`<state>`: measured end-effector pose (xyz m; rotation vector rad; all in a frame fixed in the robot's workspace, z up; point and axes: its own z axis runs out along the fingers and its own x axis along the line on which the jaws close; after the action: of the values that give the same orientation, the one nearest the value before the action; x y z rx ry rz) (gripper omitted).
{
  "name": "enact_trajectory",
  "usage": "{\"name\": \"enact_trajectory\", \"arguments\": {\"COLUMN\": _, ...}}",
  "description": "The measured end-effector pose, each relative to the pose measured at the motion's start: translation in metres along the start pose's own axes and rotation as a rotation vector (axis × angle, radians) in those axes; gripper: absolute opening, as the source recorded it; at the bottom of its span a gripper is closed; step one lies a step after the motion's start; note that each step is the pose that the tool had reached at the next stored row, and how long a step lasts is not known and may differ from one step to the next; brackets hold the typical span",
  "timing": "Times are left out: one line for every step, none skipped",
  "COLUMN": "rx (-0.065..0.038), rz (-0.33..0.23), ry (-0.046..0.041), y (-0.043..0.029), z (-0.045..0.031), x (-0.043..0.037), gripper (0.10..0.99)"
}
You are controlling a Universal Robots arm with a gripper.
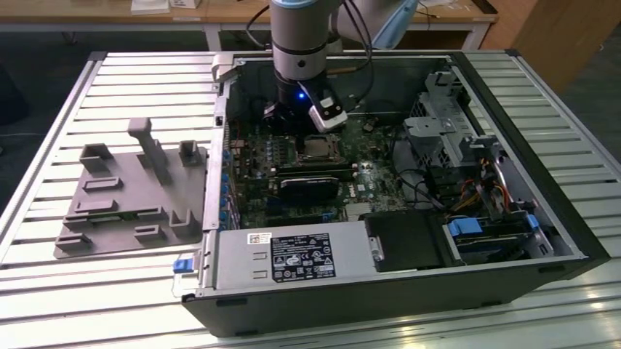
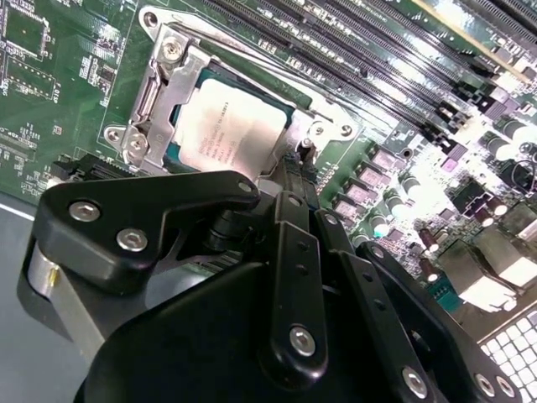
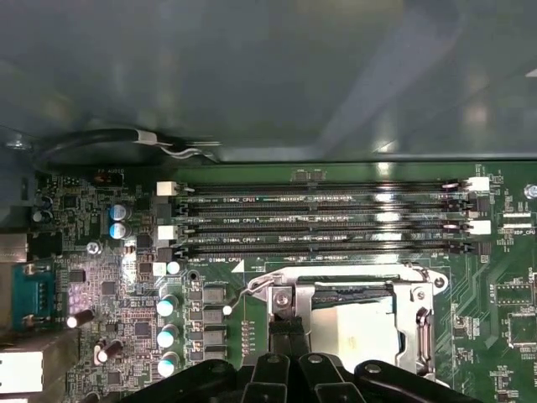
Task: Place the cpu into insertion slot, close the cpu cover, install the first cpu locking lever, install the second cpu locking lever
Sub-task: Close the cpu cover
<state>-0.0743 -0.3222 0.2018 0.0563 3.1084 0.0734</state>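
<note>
Second wrist view: the fingers (image 2: 294, 180) are drawn together with at most a hairline between them. I cannot make out anything pinched. Their tips sit at the edge of the insertion slot (image 2: 126, 138), just beside one corner of its silvery frame. Judgement: brought together like this, they work as a narrow pusher for thin socket hardware, not as a grasp on a chip.

The cpu (image 2: 226, 126) already lies flat in the slot, pale top up. The cpu cover (image 2: 164, 105) lies down over it, its frame bordering the chip, so the chip is seated and covered.

First wrist view: a wire locking lever (image 3: 252, 284) curls out at the frame corner nearest the fingers. I cannot tell whether it is hooked under its catch. Judgement: the work stands at the lever stage.

The slot sits near the middle of the circuit board (image 2: 50, 92), next to the long memory slots (image 3: 327, 222).

Exterior view: the arm reaches straight down into the open computer case (image 1: 572, 240), which lies on its side mid-desk (image 1: 116, 80) so that the board faces up. A grey fixture (image 1: 126, 196) sits toward the exterior view's left edge of the desk, well apart.
</note>
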Motion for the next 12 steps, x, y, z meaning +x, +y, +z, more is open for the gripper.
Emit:
{"name": "enact_trajectory", "arguments": {"rx": 0.0, "rz": 0.0, "ry": 0.0, "y": 0.0, "z": 0.0, "x": 0.0, "gripper": 0.102}}
{"name": "enact_trajectory", "arguments": {"rx": -0.003, "rz": 0.0, "ry": 0.0001, "y": -0.0001, "z": 0.0, "x": -0.0001, "gripper": 0.102}}
{"name": "enact_trajectory", "arguments": {"rx": -0.01, "rz": 0.0, "ry": 0.0003, "y": -0.0002, "z": 0.0, "x": -0.0001, "gripper": 0.102}}
{"name": "enact_trajectory", "arguments": {"rx": -0.019, "rz": 0.0, "ry": 0.0006, "y": -0.0002, "z": 0.0, "x": -0.0001, "gripper": 0.102}}
{"name": "enact_trajectory", "arguments": {"rx": -0.027, "rz": 0.001, "ry": 0.0009, "y": -0.0002, "z": -0.0001, "x": -0.0001, "gripper": 0.102}}
{"name": "enact_trajectory", "arguments": {"rx": -0.035, "rz": 0.001, "ry": 0.0011, "y": -0.0002, "z": -0.0001, "x": -0.0001, "gripper": 0.102}}
{"name": "enact_trajectory", "arguments": {"rx": -0.043, "rz": 0.001, "ry": 0.0014, "y": -0.0003, "z": -0.0002, "x": -0.0001, "gripper": 0.102}}
{"name": "enact_trajectory", "arguments": {"rx": -0.048, "rz": 0.001, "ry": 0.0016, "y": -0.0007, "z": -0.0002, "x": -0.0001, "gripper": 0.102}}
{"name": "enact_trajectory", "arguments": {"rx": -0.053, "rz": 0.002, "ry": 0.0019, "y": -0.0013, "z": -0.0003, "x": -0.0002, "gripper": 0.102}}
{"name": "enact_trajectory", "arguments": {"rx": -0.058, "rz": 0.002, "ry": 0.002, "y": -0.0023, "z": -0.0003, "x": -0.0002, "gripper": 0.102}}
{"name": "enact_trajectory", "arguments": {"rx": -0.063, "rz": 0.002, "ry": 0.0022, "y": -0.0035, "z": -0.0004, "x": -0.0004, "gripper": 0.102}}
{"name": "enact_trajectory", "arguments": {"rx": -0.068, "rz": 0.002, "ry": 0.0024, "y": -0.0048, "z": -0.0005, "x": -0.0006, "gripper": 0.102}}
